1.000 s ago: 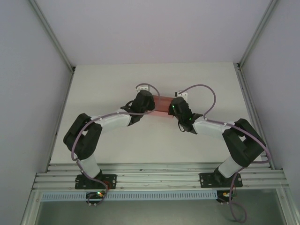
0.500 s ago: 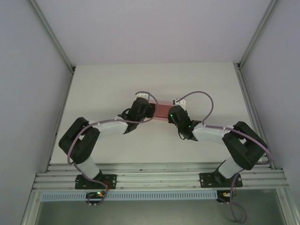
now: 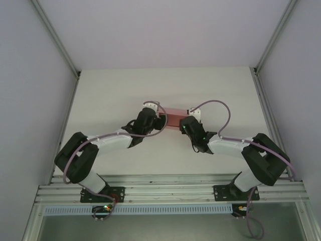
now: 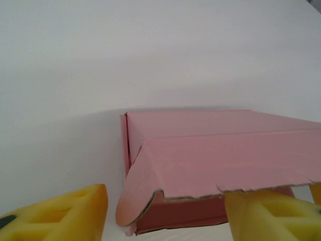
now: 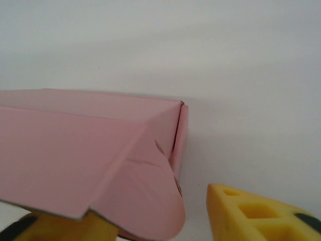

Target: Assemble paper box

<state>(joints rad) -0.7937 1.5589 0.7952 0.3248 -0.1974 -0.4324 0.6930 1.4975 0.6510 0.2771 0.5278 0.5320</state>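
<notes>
Pressing the loose lid flap [image 4: 225, 160] home evenly seems the key, since the left end effector [image 4: 163, 201] and right end effector [image 5: 150, 206] stand with jaws spread apart, gripping nothing, at either end of the pale pink thin-card box [image 3: 173, 119] lying between them on the white surface [image 3: 115, 90].

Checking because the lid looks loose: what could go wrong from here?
On the paper box, the lid flap lies over one finger of the left gripper and of the right gripper; pulling back may drag it open. Its rounded corner tabs hang loose, untucked, so the lid may spring up.
</notes>
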